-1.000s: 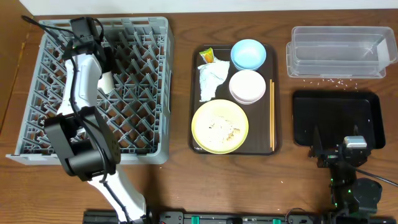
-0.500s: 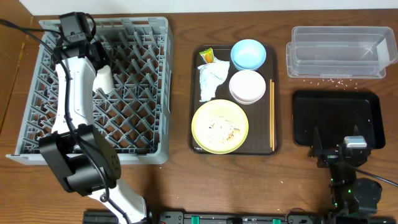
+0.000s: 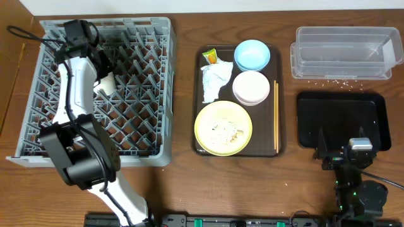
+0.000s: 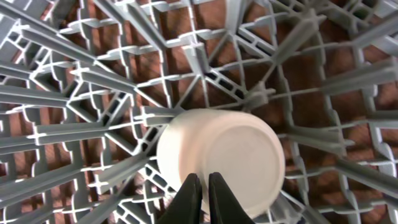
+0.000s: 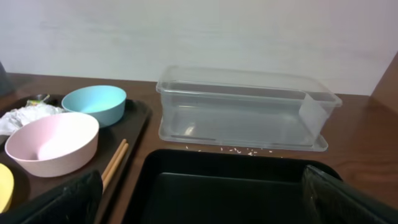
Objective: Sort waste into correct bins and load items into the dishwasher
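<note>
A small white cup (image 3: 106,82) lies in the grey dish rack (image 3: 145,126), its base facing the left wrist view (image 4: 221,158). My left gripper (image 3: 102,67) hovers just above the cup with its jaws together and empty (image 4: 204,182). My right gripper (image 3: 344,152) is wide open over the near edge of the black tray (image 3: 344,116), also in the right wrist view (image 5: 202,200). The napkin (image 3: 214,81), wrapper (image 3: 209,57), blue bowl (image 3: 252,54), pink bowl (image 3: 250,87), chopsticks (image 3: 276,113) and yellow plate (image 3: 205,129) with rice scraps (image 3: 226,129) sit on the brown serving tray (image 3: 197,94).
The clear tub (image 3: 344,53) stands at the back right, behind the black tray. Loose rice grains (image 3: 328,80) lie on the table in front of it. The rack's pegs (image 4: 93,81) surround the cup closely.
My left wrist has shifted a little to the left over the rack. The cup has stayed in place. The right arm has not moved.
</note>
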